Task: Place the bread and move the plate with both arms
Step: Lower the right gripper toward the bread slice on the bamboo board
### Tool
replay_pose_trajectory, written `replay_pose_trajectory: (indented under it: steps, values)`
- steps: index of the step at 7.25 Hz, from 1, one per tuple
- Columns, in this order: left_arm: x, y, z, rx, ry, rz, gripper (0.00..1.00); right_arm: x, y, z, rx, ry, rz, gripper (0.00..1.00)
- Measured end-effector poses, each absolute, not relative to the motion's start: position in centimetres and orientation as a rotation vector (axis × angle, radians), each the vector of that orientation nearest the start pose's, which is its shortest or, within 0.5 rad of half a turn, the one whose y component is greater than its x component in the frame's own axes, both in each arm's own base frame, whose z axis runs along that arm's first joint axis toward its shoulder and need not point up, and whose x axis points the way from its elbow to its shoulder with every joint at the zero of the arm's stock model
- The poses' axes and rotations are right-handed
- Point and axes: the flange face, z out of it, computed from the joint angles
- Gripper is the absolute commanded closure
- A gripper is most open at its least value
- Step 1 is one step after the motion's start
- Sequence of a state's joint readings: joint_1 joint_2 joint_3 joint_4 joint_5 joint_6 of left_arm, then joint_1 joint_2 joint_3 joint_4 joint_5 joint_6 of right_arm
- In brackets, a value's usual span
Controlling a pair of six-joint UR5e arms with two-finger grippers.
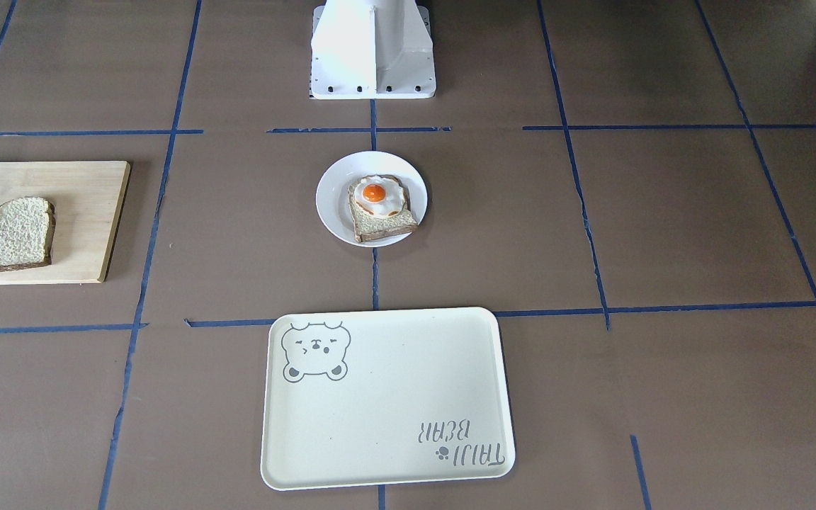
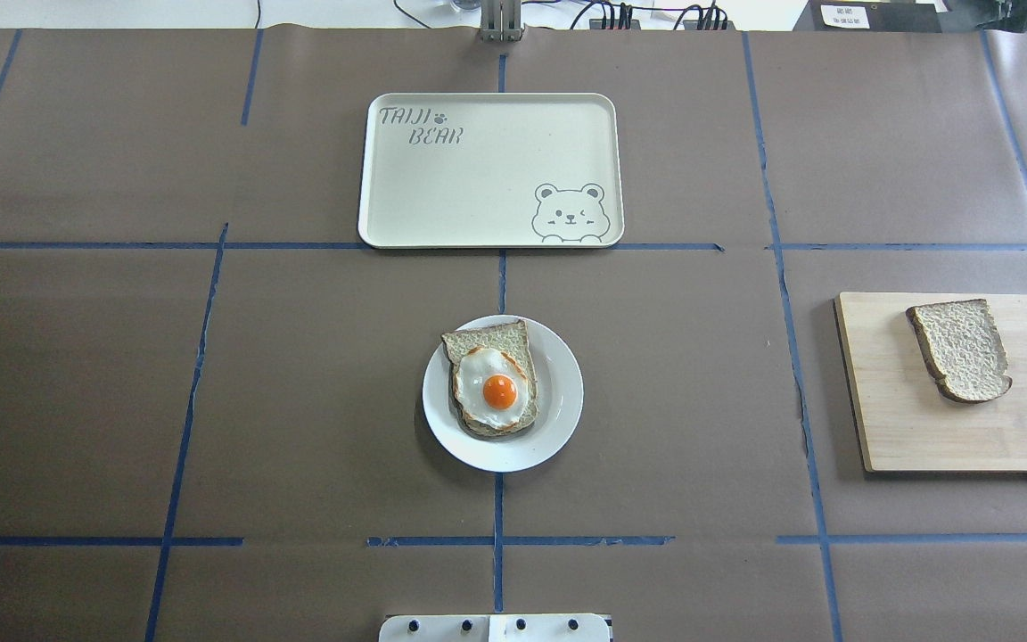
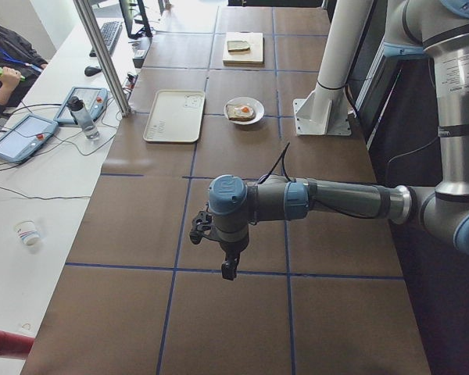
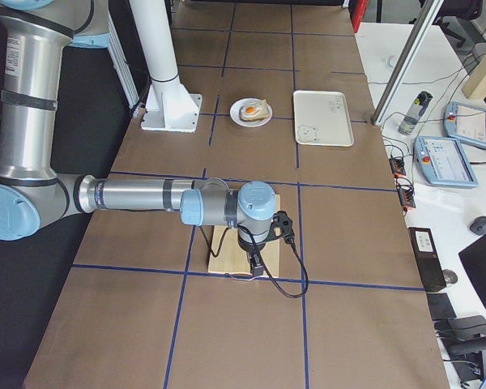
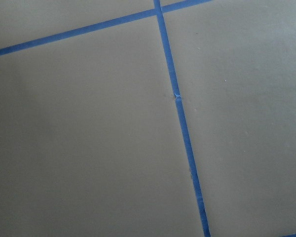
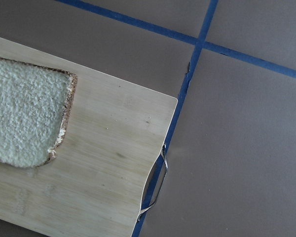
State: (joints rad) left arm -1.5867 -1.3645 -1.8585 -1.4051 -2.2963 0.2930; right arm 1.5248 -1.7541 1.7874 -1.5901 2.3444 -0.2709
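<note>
As I went through the feeds from my station, I logged these items.

Tabletop (image 2: 299, 401): flat, covered in matte brown paper, ruled into rectangles by blue tape (image 2: 497, 508).

Plate (image 2: 562, 392): small, round, smooth glossy white, at the centre, between the white pedestal base (image 1: 372, 49) and the tray (image 2: 478, 178), touching neither.

Second slice (image 2: 488, 341): lay on the plate, topped with a fried egg (image 2: 478, 408) that had a ruffled white rim and a round orange yolk.

Bread (image 2: 959, 349): one plain slice, pale rough crumb face up, thin dark crust, one rounded end. It lay flat on a cutting board (image 2: 924, 428) at the tabletop's right end, well apart from the plate.

Cutting board: light wood with visible grain, rectangular with rounded corners, and a thin metal loop handle (image 6: 155, 185) on one short edge.

Tray: cream, matte, rectangular with rounded corners and a raised lip, printed with a grey bear outline and lettering.

Left arm (image 3: 336, 201): silver-grey tube with light-blue caps, stretched level over bare paper. Its left gripper (image 3: 229, 266) pointed down above the tabletop, and I could not tell whether it was spread or pressed together.

Right arm (image 4: 138, 194): same build. Its right gripper (image 4: 257, 263) hung over the cutting board's end, and I could not tell its state either.
</note>
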Motion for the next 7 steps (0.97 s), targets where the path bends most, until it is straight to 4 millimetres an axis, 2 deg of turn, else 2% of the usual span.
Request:
replay_pose_trajectory:
  steps: [2,4,5,7]
  values:
    - [-7.3,-39.6,62.9,0.032,0.732,0.235,0.0,4.3,-42.0,63.3,0.121,-0.784,-0.299,0.0]
    - [-7.3,-39.6,62.9,0.032,0.733,0.234,0.0,3.4,-42.4,63.1,0.137,-0.865,-0.193,0.01]
    - [-7.3,-39.6,62.9,0.032,0.734,0.234,0.0,1.9,-42.7,63.6,0.148,-0.898,-0.139,0.01]
    - [-7.3,-39.6,62.9,0.031,0.735,0.235,0.0,-3.3,-43.1,64.4,0.158,-0.951,-0.052,0.04]
